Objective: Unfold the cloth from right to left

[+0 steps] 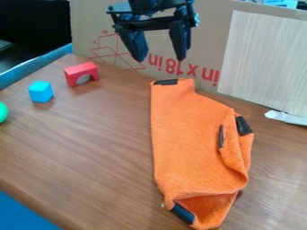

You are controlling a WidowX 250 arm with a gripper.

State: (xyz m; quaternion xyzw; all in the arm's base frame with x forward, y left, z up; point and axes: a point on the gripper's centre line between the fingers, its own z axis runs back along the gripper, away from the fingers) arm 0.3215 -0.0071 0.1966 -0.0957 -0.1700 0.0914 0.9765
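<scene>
One orange cloth (189, 134), apparently below the open end effector (160, 56), partly folded

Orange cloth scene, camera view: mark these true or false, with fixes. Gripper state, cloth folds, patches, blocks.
1. The gripper is open, with nothing between its fingers. True.
2. The cloth lies flat and fully unfolded. False: the orange cloth is folded over along its right side and bunched at its near end.
3. Dark patches show on the orange cloth. True.
4. The blue cube sits on the cloth. False: the blue cube is on the table, apart from the orange cloth.
5. The red arch is farther from the camera than the blue cube. True.
</scene>
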